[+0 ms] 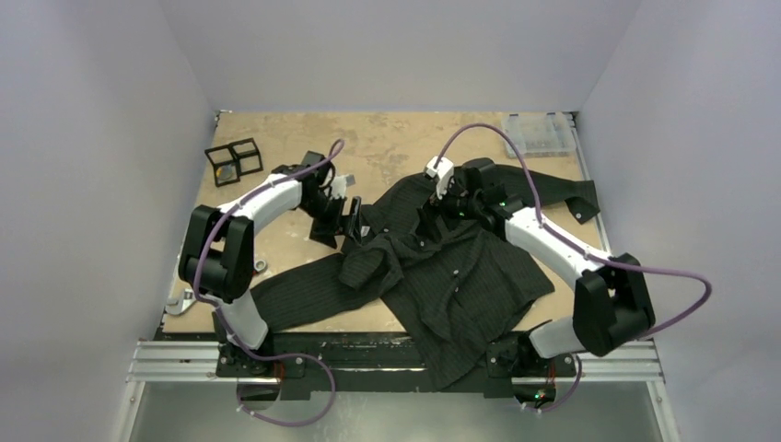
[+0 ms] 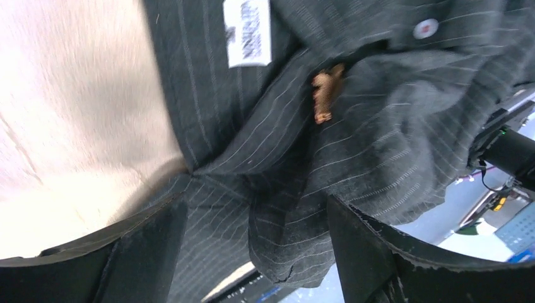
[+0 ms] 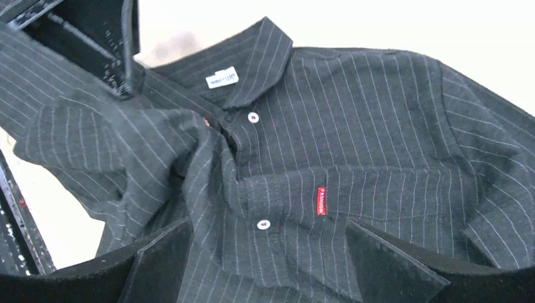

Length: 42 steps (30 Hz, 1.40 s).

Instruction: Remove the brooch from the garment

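The garment (image 1: 451, 276), a black pinstriped shirt, lies spread across the table's middle. A small bronze brooch (image 2: 325, 95) sits in a fold beside the collar, below the white neck label (image 2: 247, 31) and left of a white button (image 2: 425, 28). My left gripper (image 2: 252, 246) is open just short of the brooch, with a loose fold of fabric lying between its fingers (image 2: 366, 252), not pinched. My right gripper (image 3: 271, 259) hovers open over the shirt front near a button (image 3: 263, 224) and a red tag (image 3: 322, 201). From above, the left gripper (image 1: 355, 221) and right gripper (image 1: 431, 219) flank the collar.
Black wire cube frames (image 1: 233, 161) stand at the back left. A clear plastic box (image 1: 539, 133) sits at the back right. A small metal part (image 1: 184, 299) lies near the left front edge. White walls close in both sides. The left gripper's body (image 3: 113, 57) shows in the right wrist view.
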Each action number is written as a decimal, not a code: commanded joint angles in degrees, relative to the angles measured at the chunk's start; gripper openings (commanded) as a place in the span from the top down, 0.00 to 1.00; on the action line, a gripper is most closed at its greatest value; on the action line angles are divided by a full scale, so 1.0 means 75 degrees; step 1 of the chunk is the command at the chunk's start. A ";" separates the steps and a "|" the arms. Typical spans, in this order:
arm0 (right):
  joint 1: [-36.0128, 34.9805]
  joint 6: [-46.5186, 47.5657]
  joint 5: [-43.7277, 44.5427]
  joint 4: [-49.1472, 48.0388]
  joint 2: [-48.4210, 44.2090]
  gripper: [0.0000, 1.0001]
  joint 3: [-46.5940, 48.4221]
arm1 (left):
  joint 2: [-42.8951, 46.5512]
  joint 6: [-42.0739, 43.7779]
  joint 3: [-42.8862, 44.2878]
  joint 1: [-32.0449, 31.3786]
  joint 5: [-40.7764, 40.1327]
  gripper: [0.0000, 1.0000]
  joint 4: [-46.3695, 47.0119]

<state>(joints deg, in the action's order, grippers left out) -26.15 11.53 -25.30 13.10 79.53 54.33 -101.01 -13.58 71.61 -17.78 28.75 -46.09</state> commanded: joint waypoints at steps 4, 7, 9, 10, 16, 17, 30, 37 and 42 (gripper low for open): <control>0.0109 0.0835 -0.0597 0.0551 0.1299 0.10 0.1135 | 0.0131 -0.1309 -0.0873 -0.0069 -0.0019 0.18 0.0781; 0.0206 0.1029 -0.0571 0.0714 0.1752 0.10 0.1393 | -0.0114 -0.1545 -0.0795 -0.0084 0.0552 0.25 0.1412; 0.0268 0.1193 -0.0599 0.0907 0.1998 0.10 0.1550 | -0.0255 -0.1782 -0.0767 -0.0084 0.0849 0.38 0.1936; 0.0306 0.1259 -0.0614 0.1051 0.2122 0.11 0.1628 | -0.0335 -0.1861 -0.0756 -0.0079 0.0995 0.46 0.2163; 0.0487 0.1545 -0.0693 0.1593 0.2794 0.12 0.2006 | -0.1202 -0.1908 0.0126 0.0094 0.1215 0.92 0.2113; 0.0522 0.1600 -0.0693 0.1698 0.2897 0.13 0.2079 | -0.1261 -0.1909 0.0274 0.0151 0.1193 1.00 0.2059; 0.0674 0.1577 -0.0428 0.2062 0.3774 0.15 0.2989 | -0.1957 0.0033 0.3695 0.1445 -0.0844 1.00 0.0943; 0.0708 0.2358 0.0275 0.3002 0.4522 0.22 0.3204 | -0.1197 0.1494 0.3507 0.1444 -0.0044 0.31 0.0348; 0.0776 0.2969 0.0550 0.3792 0.4806 0.37 0.3230 | -0.0927 0.0810 0.2677 0.1220 0.0373 0.34 0.0255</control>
<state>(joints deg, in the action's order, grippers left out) -20.88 28.93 -24.97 33.10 113.30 78.22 -111.00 -6.81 95.39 -7.27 26.55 -43.57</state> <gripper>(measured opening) 0.693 0.691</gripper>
